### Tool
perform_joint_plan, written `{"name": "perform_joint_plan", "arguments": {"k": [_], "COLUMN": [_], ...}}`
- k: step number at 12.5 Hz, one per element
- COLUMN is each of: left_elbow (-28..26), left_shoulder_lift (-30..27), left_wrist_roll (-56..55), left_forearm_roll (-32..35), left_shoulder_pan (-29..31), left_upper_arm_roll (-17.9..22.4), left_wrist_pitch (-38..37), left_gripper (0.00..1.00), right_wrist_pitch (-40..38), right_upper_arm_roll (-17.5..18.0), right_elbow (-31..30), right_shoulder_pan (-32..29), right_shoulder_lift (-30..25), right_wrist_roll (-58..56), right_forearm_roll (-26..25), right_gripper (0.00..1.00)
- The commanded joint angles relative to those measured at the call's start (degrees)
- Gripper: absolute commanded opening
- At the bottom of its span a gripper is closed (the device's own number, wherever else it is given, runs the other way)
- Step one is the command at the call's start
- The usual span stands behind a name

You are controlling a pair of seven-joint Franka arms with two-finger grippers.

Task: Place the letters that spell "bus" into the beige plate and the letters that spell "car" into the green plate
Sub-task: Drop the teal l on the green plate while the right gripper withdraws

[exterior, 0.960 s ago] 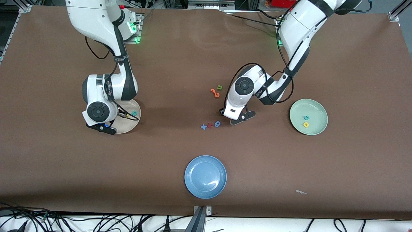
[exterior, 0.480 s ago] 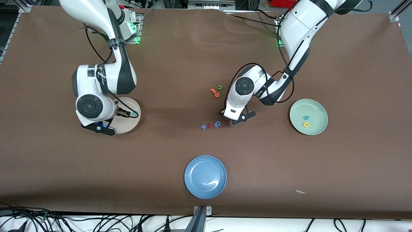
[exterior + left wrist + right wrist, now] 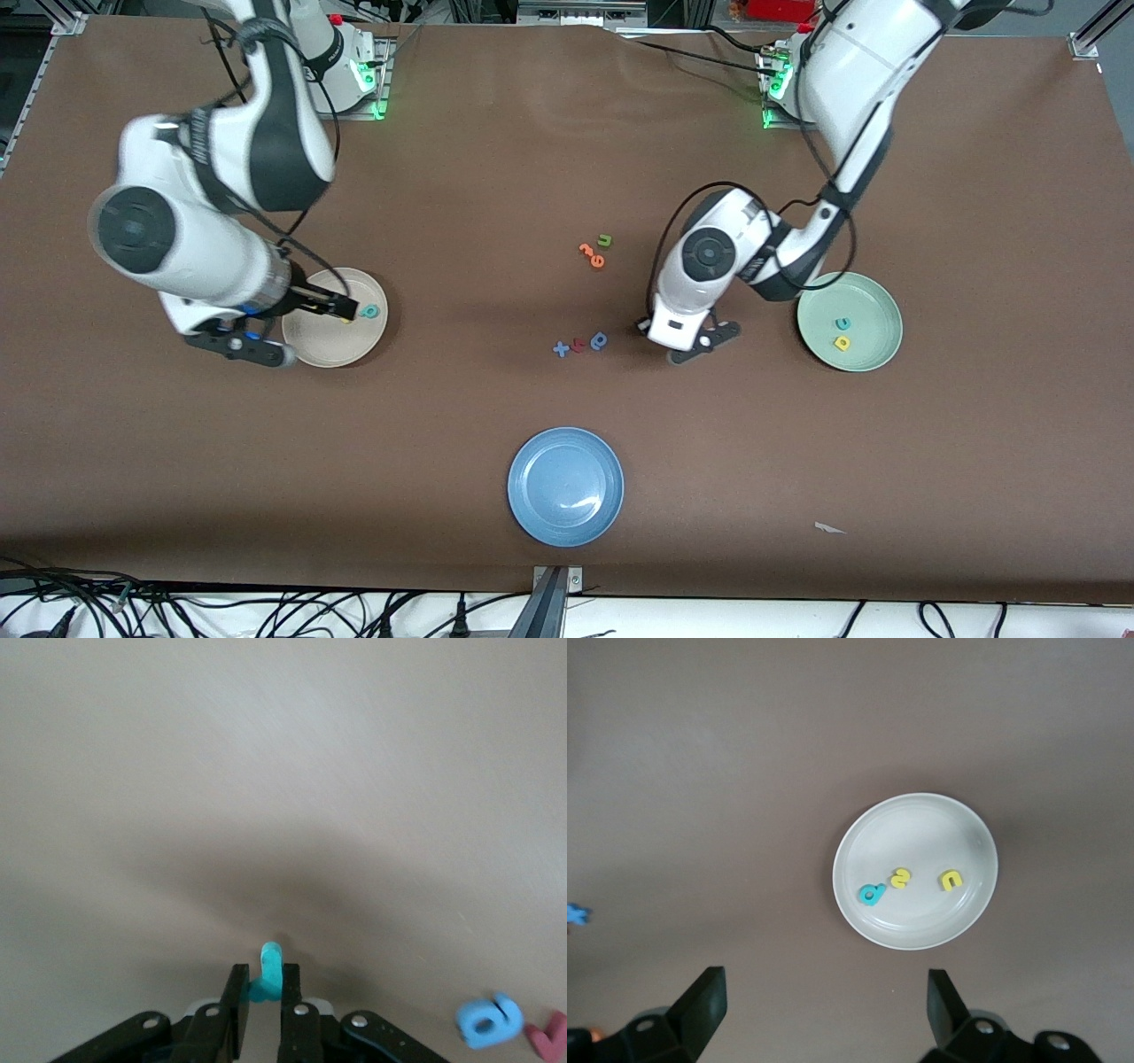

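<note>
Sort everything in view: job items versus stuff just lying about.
Job:
- beige plate holding teal b, yellow s, yellow u
- green plate holding teal c, yellow a
- teal r, pinched in left gripper over the table near the green plate
- right gripper, open above the beige plate

Lying about:
- blue plate
- green u
- orange letters
- blue x, red letter, blue a

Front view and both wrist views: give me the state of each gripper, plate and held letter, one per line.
left gripper: shut on the teal r, over bare table near the green plate.
right gripper: open, holding nothing, up beside the beige plate.
beige plate: holds teal b, yellow s, yellow u.
green plate: holds teal c, yellow a.
</note>
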Motion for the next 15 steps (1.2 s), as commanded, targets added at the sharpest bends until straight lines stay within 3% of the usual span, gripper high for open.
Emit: {"name": "perform_joint_plan", "arguments": {"k": [1,3,5,6,8,10,11,13,14,15], "left_elbow": [-1.68,-1.68,-2.38,-2.73,-3.96,-4.06,-4.06,-3.71,-3.62,-3.27], "left_shoulder_lift": [-6.73,-7.53,-7.62,-7.62,-7.27,-6.48,-5.78,-4.63,-4.63,-4.63], "left_wrist_roll": [12.08,21.66,32.38,37.04,45.92,54.98,56.33,56.60,56.60,56.60], "left_forearm_roll": [-0.90,-0.90,-0.90,-0.90,-0.90,-0.99,-0.99,-0.99,-0.99,-0.99], "left_shoulder_pan": [7.31,12.76,19.17,22.07,26.82,32.10,32.91,33.96,34.05,34.06], "left_upper_arm_roll": [-0.70,-0.70,-0.62,-0.70,-0.62,-0.70,-0.62,-0.62,-0.62,-0.70], "left_wrist_pitch": [-9.83,-14.94,-16.37,-16.37,-16.37,-16.37,-16.11,-15.58,-15.58,-15.58], "left_gripper": [0.00,0.00,0.00,0.00,0.00,0.00,0.00,0.04,0.21,0.67], "right_wrist_pitch": [-3.32,-7.71,-7.29,-7.73,-8.17,-7.30,-5.11,9.15,11.32,8.73], "right_upper_arm_roll": [-2.55,-4.14,-2.93,1.26,15.90,29.19,32.82,35.74,36.80,38.38], "right_elbow": [2.43,7.17,8.16,8.16,5.90,1.16,-3.13,-17.43,-18.20,-16.99], "right_shoulder_pan": [-0.57,-1.53,-4.42,-7.05,-16.34,-27.33,-31.90,-36.59,-39.57,-42.21], "right_shoulder_lift": [-3.27,-2.75,-4.06,-5.46,-10.02,-14.15,-16.87,-25.64,-26.38,-26.30], "right_wrist_roll": [-8.68,-14.25,-14.53,-14.44,-14.27,-13.39,-13.13,-13.21,-14.52,-15.49], "right_forearm_roll": [1.50,0.71,1.05,-0.77,-12.08,-17.56,-17.58,-17.23,-17.23,-16.96], "right_gripper": [1.00,1.00,1.00,1.00,1.00,1.00,1.00,1.00,1.00,1.00]}}
